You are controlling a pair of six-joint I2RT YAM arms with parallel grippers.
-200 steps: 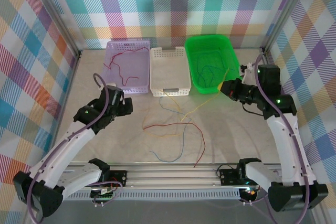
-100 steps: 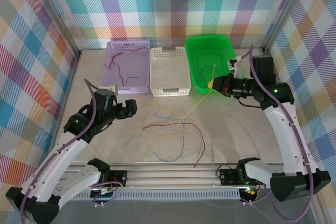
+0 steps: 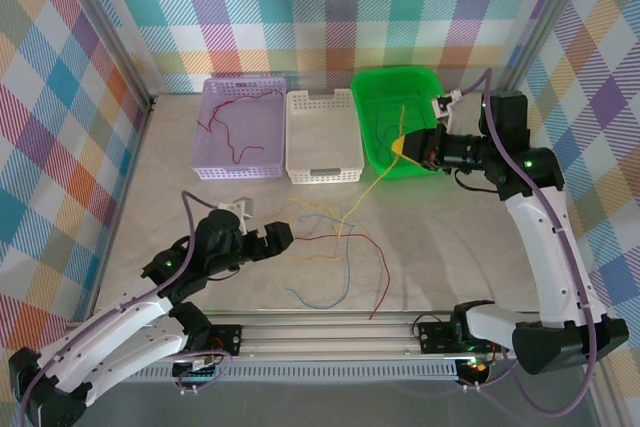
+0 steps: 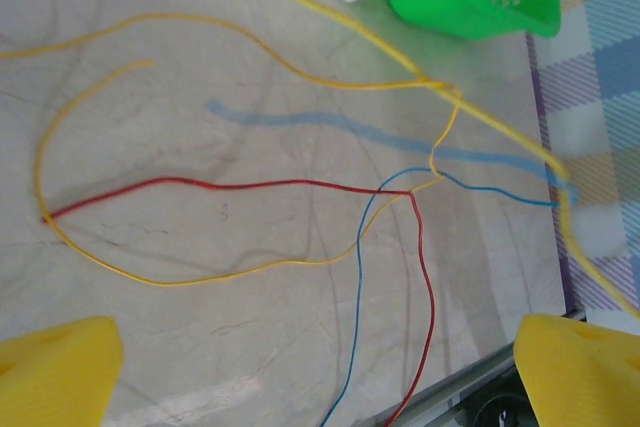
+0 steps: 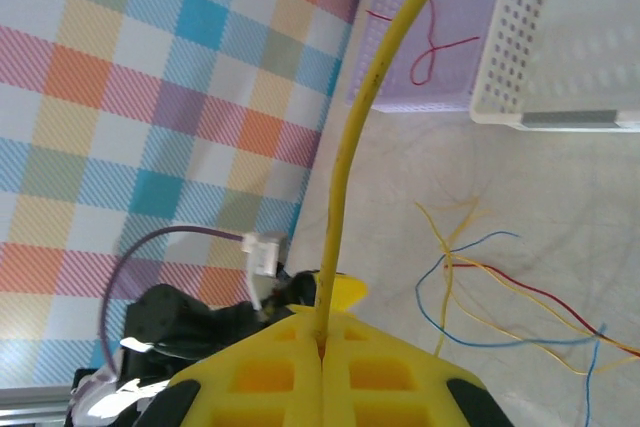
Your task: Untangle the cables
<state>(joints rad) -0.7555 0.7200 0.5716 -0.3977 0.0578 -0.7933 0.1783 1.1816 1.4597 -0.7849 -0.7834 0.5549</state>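
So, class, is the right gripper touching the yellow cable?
Touching. The right wrist view shows the yellow cable pinched in the seam of the shut right gripper.

The top camera looks down from above the near edge over the whole desk; both wrist cameras look across it from close by, sharing the loose cables and white basket
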